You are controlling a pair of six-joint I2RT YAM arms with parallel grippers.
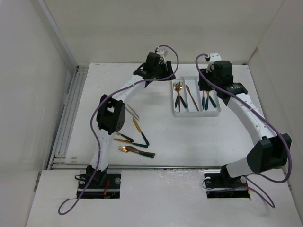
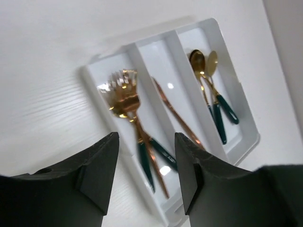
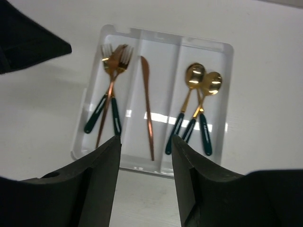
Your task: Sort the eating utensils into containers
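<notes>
Starting at the near edge of the table (image 1: 189, 146), we find the loose utensils (image 1: 137, 151) lying just beside the left arm's lower links. They include forks, a long gold-and-dark piece (image 1: 140, 132) that is likely a knife, and a pale piece (image 1: 133, 112) whose type we cannot tell.

Farther out sits the tray (image 1: 196, 114), well apart from that group. Its left compartment holds the sorted forks (image 2: 124, 97), the middle one a single copper knife (image 3: 147, 101), and the right one the spoons (image 3: 201, 80).

Farthest out, the left gripper (image 2: 146, 142) hangs by the tray's far-left corner, jaws moderately wide with nothing between them. The right gripper (image 3: 146, 139) hangs above the tray's right side, jaws likewise parted and empty.

We judge the step in hand to be fetching the next loose piece.

1. We raise the left gripper straight up before swinging, so the fingers cannot catch the fork handles.
2. We take the outermost piece of the group first.
3. We set the jaws across its handle and close at mid-handle, so the piece hangs level.
4. We match each piece to the compartment already holding its kind.
</notes>
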